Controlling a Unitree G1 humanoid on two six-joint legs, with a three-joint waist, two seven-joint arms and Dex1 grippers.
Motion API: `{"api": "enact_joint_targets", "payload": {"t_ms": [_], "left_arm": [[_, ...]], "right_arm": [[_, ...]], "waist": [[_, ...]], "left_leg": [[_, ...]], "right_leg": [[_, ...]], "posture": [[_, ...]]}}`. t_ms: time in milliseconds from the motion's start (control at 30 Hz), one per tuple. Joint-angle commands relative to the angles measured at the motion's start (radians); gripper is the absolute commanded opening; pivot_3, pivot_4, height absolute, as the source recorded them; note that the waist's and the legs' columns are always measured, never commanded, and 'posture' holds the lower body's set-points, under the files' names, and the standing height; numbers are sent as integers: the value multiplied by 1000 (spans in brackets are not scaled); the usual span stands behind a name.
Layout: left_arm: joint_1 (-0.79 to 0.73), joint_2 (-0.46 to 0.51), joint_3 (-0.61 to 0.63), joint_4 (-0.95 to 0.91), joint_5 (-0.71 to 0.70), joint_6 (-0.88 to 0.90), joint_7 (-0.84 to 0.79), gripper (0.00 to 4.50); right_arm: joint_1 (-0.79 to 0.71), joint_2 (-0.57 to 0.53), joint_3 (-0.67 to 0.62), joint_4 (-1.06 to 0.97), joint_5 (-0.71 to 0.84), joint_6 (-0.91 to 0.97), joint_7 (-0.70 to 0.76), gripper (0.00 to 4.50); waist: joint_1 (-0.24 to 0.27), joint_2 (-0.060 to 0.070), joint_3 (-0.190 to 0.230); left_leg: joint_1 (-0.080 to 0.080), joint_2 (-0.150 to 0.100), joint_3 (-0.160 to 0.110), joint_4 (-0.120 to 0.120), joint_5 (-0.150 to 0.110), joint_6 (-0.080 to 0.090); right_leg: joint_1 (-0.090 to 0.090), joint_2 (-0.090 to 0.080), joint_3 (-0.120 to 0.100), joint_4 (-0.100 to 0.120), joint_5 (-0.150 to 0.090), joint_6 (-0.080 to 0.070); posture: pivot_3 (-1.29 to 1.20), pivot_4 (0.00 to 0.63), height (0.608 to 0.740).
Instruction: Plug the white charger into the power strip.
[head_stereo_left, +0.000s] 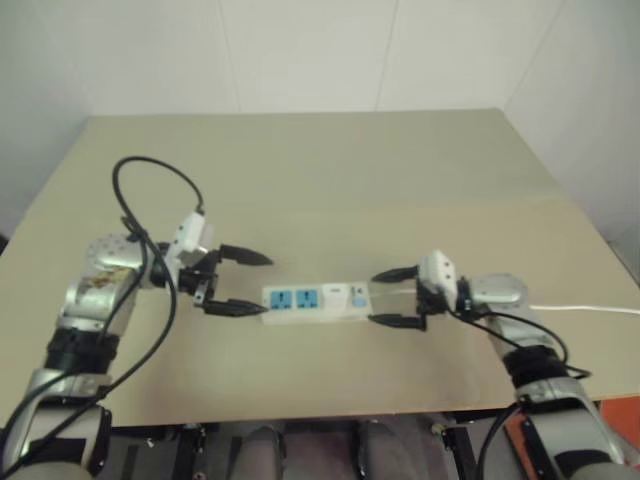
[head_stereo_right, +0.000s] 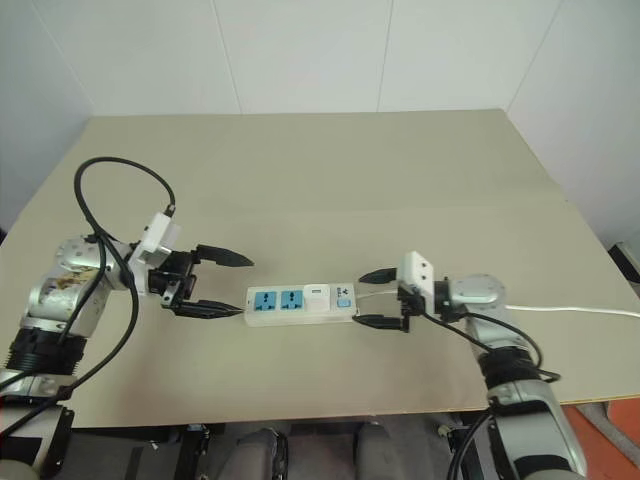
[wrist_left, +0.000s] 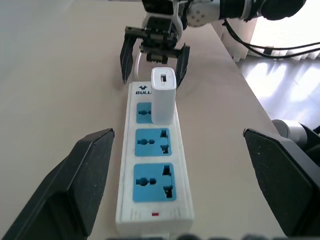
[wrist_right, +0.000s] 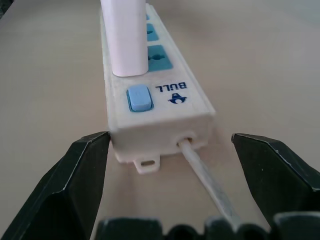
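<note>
White charger (wrist_left: 163, 96) stands plugged in; both end effectors gape, empty.

One power strip (head_stereo_right: 300, 303), one white charger (wrist_left: 163, 95), two free blue sockets, one table (head_stereo_right: 320, 170)

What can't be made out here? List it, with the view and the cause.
- Charger prongs: hidden inside the power strip, both wrist views.
- Charger's top: cut off by the right wrist view's upper edge.
- Cable's far end: runs off the eye views' right edge.
- Lettering on the charger: too small, left wrist view.
</note>
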Motion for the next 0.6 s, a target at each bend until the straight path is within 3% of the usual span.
{"api": "enact_joint_targets", "payload": {"t_ms": [33, 133, 333, 600], "left_arm": [[-24, 70, 36, 11, -1, -25, -37, 4500], [-9, 171, 34, 30, 23, -57, -39, 4500], [80, 285, 82, -28, 30, -1, -27, 4500], [382, 366, 316, -217, -46, 89, 24, 4500]], "right_arm": [[51, -78, -83, -145, 74, 68, 1, 4461], [121, -171, -167, -246, 121, 137, -16, 4461], [275, -325, -321, -377, 204, 273, -25, 4461], [456, -425, -531, -483, 288, 382, -34, 4461]], "waist": [[1, 0, 1], [0, 0, 3], [4, 0, 4], [10, 0, 5]], "left_leg": [[0, 0, 0, 0, 0, 0], [-1, 0, 0, 0, 0, 1], [0, 0, 1, -1, -1, 1], [-1, 1, 2, -2, -1, 2]], "right_leg": [[0, 0, 0, 0, 0, 0], [0, 0, 0, -1, 0, 0], [0, 0, 0, -6, -1, 1], [0, 0, 0, -8, -1, 1]], "posture": [[0, 150, 740], [0, 150, 740], [0, 150, 740], [0, 150, 740]]}}
